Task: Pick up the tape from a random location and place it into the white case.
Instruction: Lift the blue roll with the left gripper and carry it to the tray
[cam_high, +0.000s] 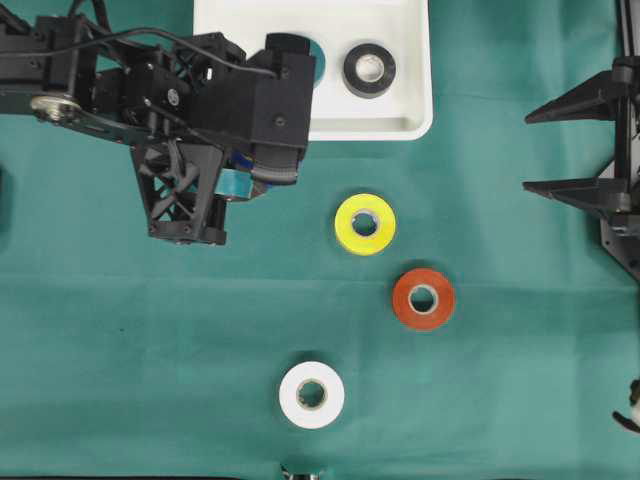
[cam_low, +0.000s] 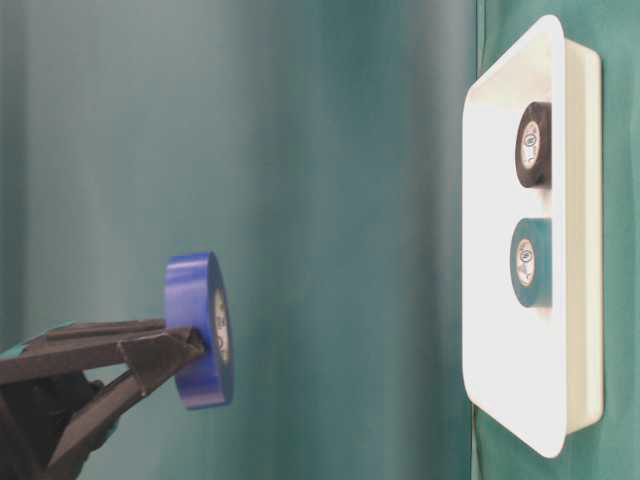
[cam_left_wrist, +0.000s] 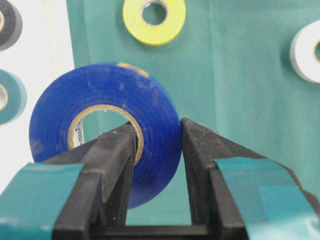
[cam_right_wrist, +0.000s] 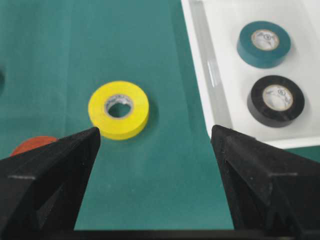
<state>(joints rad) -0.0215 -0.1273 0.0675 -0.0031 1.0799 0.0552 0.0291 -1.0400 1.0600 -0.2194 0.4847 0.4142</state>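
A: What is covering the counter (cam_high: 120, 380)?

B: A green cloth is lying across all of it, and in the table-level view the same green is filling the background. The white case (cam_high: 415, 60) is sitting at the far edge, with a black roll (cam_high: 369, 70) and a teal roll (cam_right_wrist: 263, 43) lying flat inside it.

A: And the loose rolls?

B: A yellow roll (cam_high: 365, 224), an orange roll (cam_high: 423, 299) and a white roll (cam_high: 311, 395) are lying well apart on the cloth.

A: Where is the tape being moved?

B: The left end effector (cam_left_wrist: 157, 150) is pinching the blue tape (cam_left_wrist: 100, 110), one finger through its core and the other outside its wall. It is hanging above the cloth, just short of the case.

A: Is the overhead view showing that?

B: Barely; the arm is hiding the roll there. The wrist and table-level views are showing it plainly.

A: The right end effector (cam_right_wrist: 155, 145)?

B: Its fingers are standing wide apart, gripping nothing, at the counter's right side.
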